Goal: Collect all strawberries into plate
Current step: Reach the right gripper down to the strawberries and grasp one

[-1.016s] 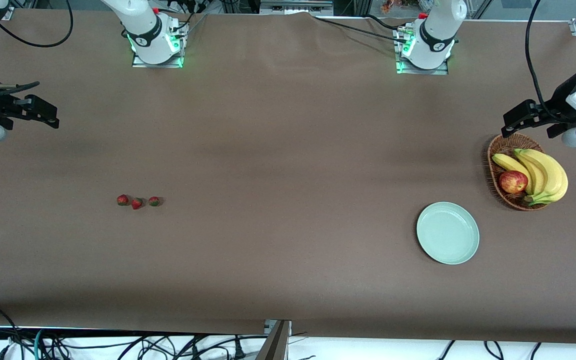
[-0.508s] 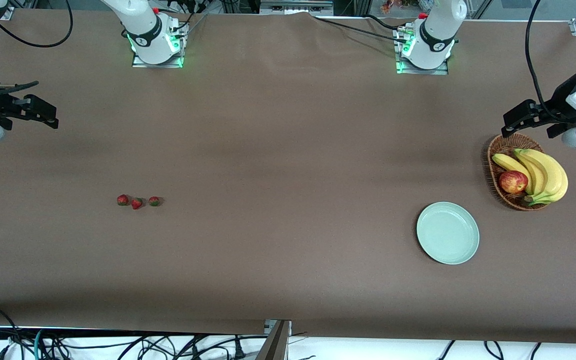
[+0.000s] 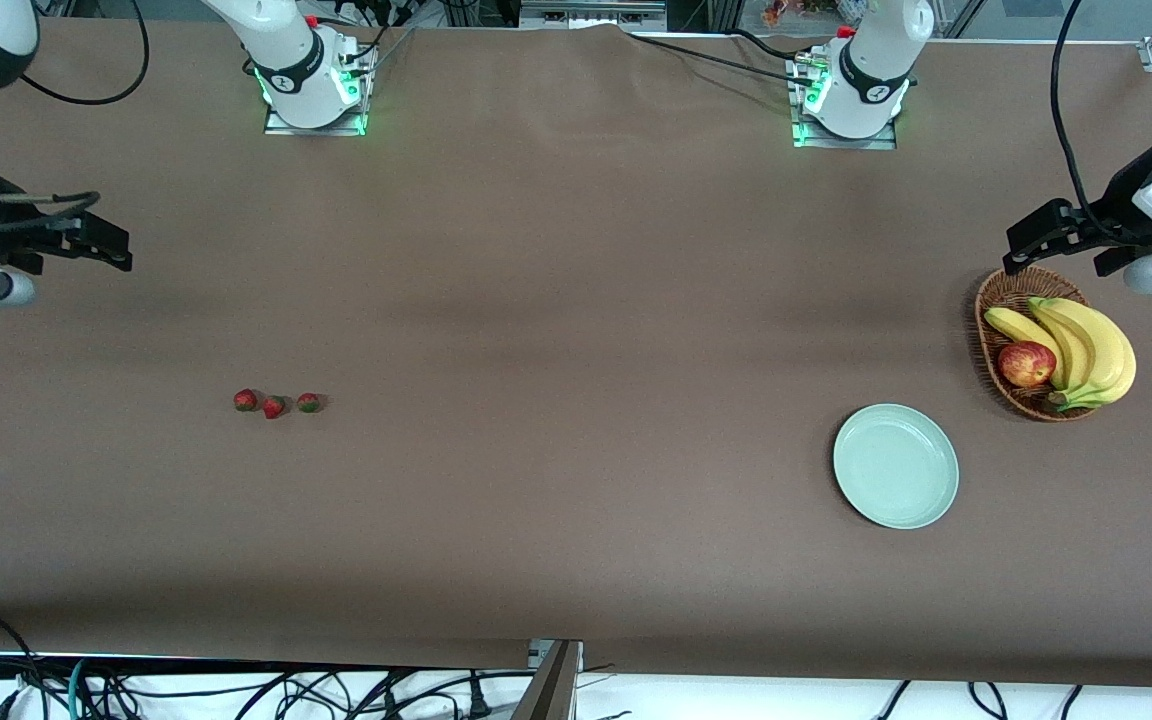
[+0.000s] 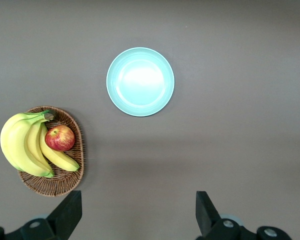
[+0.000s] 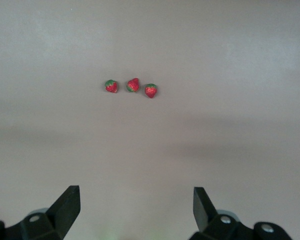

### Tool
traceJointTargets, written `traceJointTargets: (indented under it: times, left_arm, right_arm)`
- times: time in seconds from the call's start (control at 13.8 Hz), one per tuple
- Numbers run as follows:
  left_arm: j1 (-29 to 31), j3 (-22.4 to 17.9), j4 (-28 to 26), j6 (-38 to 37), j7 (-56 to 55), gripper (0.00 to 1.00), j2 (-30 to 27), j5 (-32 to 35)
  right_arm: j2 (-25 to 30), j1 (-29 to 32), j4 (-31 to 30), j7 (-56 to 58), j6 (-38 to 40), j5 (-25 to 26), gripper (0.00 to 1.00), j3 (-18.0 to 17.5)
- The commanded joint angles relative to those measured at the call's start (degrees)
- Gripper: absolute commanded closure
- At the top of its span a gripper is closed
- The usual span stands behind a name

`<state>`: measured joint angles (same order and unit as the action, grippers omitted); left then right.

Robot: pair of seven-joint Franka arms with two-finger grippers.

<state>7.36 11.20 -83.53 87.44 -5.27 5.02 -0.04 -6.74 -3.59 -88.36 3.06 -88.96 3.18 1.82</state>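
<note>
Three strawberries (image 3: 274,403) sit in a row toward the right arm's end of the desk (image 3: 576,300); plate (image 3: 895,465) empty near the left arm's end. Right hand (image 5: 135,210) wide, aloft by its desk edge: centre over one end berry, descend straight. Left hand (image 4: 137,212) wide, waiting high beside the basket (image 3: 1002,300).

Right gripper (image 3: 101,243): cut off by the front view's edge with most of its arm; in the right wrist view only the two fingertips (image 5: 67,202) show.
Left gripper (image 3: 1036,240): arm body runs off the frame edge.
Basket (image 3: 998,300): floor mostly hidden by bananas (image 3: 1086,345) and apple (image 3: 1026,363).
Strawberries (image 3: 274,404): red bodies and green tops clear in the right wrist view.
</note>
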Motion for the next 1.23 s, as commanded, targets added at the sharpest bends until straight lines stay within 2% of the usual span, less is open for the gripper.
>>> traceJointTargets:
  times: [0.0,0.44,0.73,1.16]
  left_arm:
    - [0.02,0.13,2.06,-0.61,0.44,0.0,0.87,0.13]
    - [0.02,0.22,2.06,-0.61,0.44,0.0,0.87,0.13]
    - [0.02,0.13,2.06,-0.61,0.44,0.0,0.87,0.13]
    - [0.02,0.22,2.06,-0.61,0.44,0.0,0.87,0.13]
  right_arm:
    - [-2.99,-1.51,1.61,-0.42,0.54,-0.28,0.0,0.11]
    - [-11.96,-4.05,0.91,-1.3,-8.75,-1.5,0.0,0.03]
    - [-18.29,-4.5,-3.38,-1.57,-22.01,-2.65,0.0,0.03]
    - [-23.05,-6.26,-12.52,-1.48,-40.04,-2.92,0.0,0.03]
